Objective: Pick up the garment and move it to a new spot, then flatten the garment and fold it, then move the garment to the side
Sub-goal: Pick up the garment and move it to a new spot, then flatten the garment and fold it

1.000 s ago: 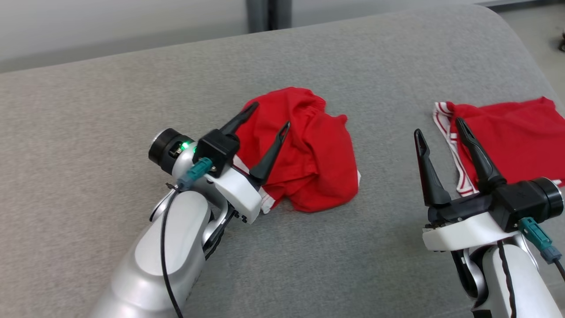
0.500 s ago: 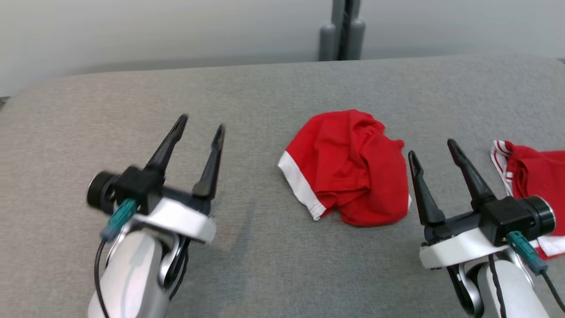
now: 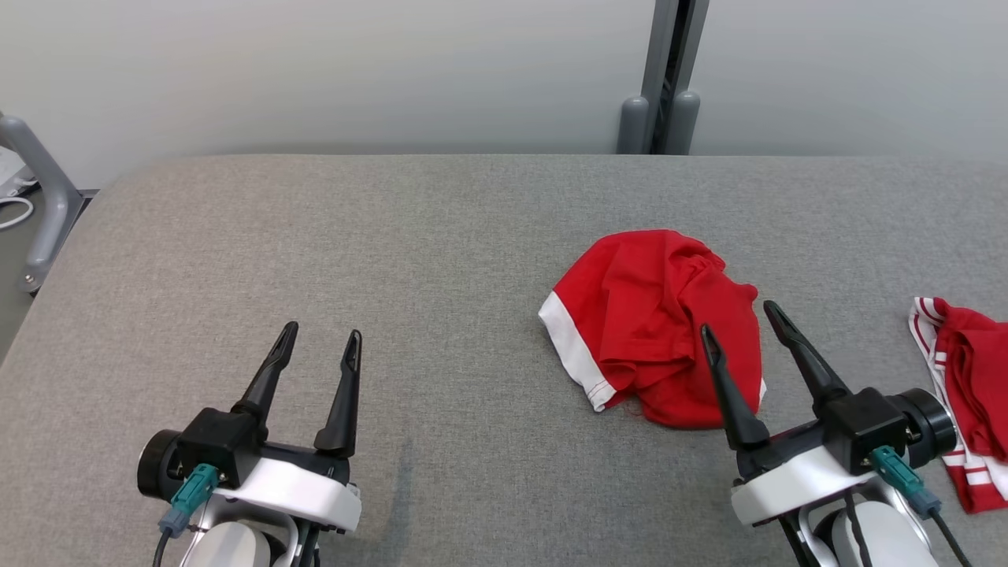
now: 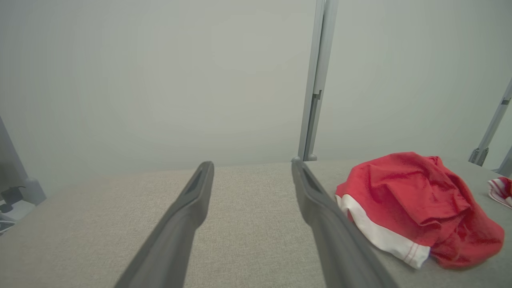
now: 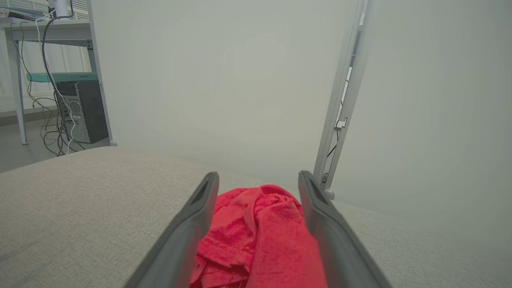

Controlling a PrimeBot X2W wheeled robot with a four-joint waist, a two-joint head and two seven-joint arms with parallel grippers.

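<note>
— Jaws stand wide open on both sides, with nothing in either. The left gripper (image 3: 319, 332) hangs over bare surface at the near left. The right gripper (image 3: 736, 319) is at the near right, its tips over the near right part of the garment (image 3: 646, 307).

— And how does the garment lie?

— It's crumpled in a heap right of centre on the grey padded table (image 3: 394, 236), with a white hem band (image 3: 571, 350) along its near left edge. From the right wrist view the red cloth sits between the two fingers. I can't tell whether they touch it.

— So it needs flattening, I'd say. How do we do that well?

— Bring the left arm across to the white band, which is the one clear edge. Pinch a single layer there, not the whole bunch. The right jaws should take the opposite side low down. Then draw the two apart, left and right, close to the surface, so the folds slide out instead of lifting.

— Any hazards?

— A second red garment (image 3: 972, 370) with striped trim lies just right of the right gripper. Sweep too wide and it gets dragged along.
</note>
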